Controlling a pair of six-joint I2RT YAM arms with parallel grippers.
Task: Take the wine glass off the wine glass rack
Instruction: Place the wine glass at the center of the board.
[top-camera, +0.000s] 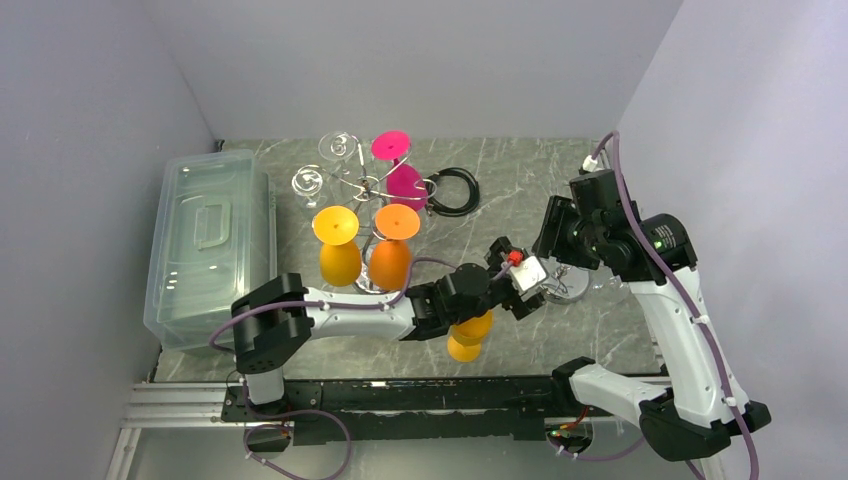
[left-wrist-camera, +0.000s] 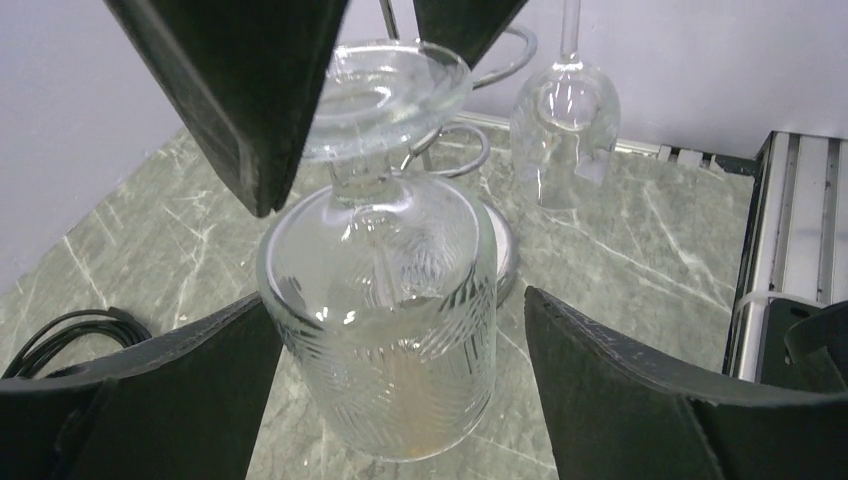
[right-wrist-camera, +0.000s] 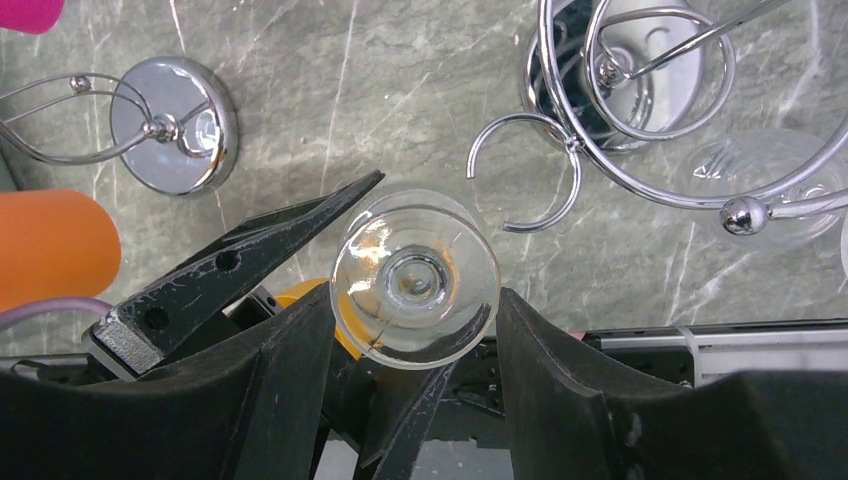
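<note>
Left claw (left-wrist-camera: 398, 295): wide, flanking the bowl of the upside-down wine glass (left-wrist-camera: 380, 330), gripping nothing.
Left wrist count: we saw two clear glasses, the second clear glass (left-wrist-camera: 565, 120) hanging behind.
Right claw (right-wrist-camera: 415, 290): pinched on that glass's foot, just beside a hook of the wine glass rack (right-wrist-camera: 640, 125).
Right wrist count: two chrome stands, counting the other stand (right-wrist-camera: 170, 125).
Top count: one orange glass, one pink glass, two yellow glasses, one lidded bin (top-camera: 210, 240).
Handling: we judged a level, slow sideways draw safest, with the bowl cradled before any release of the foot.
</note>
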